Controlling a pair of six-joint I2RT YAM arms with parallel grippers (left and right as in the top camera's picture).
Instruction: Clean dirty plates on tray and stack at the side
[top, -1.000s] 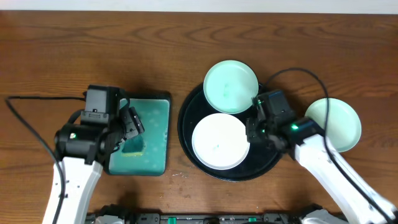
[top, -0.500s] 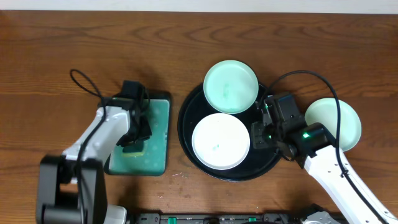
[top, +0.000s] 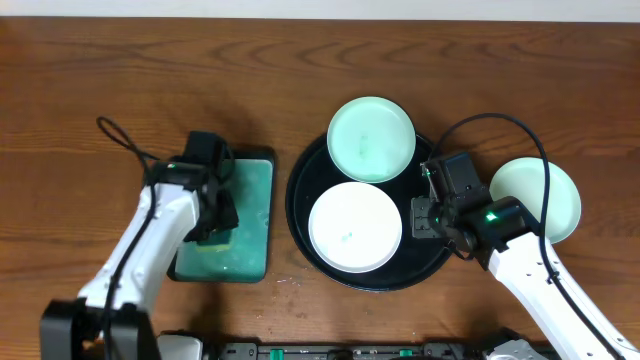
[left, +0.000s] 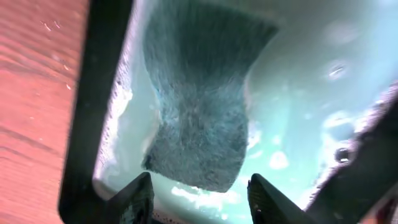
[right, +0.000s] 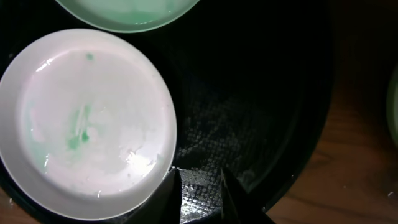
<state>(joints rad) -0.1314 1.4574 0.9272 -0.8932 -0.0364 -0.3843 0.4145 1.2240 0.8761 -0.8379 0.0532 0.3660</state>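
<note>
- Left claw (left: 200, 182) hangs low over the shallow green pan (top: 252, 190), fingers apart either side of the sponge (left: 196, 118); no squeeze visible, so judged not yet gripped
- Sponge lies flat in soapy water, presumably to stay wet for wiping
- Right claw (right: 199, 183), narrowly parted and empty, sits above the black tray (top: 298, 180) just beside the white plate (right: 87, 118), likely placed to steady or lift it
- White plate shows green smears, uncleaned; a mint plate (top: 371, 138) overlaps the tray's far rim
- Third plate (top: 555, 200) rests on the table (top: 100, 80) at the right, off the tray, seemingly the stacking spot
</note>
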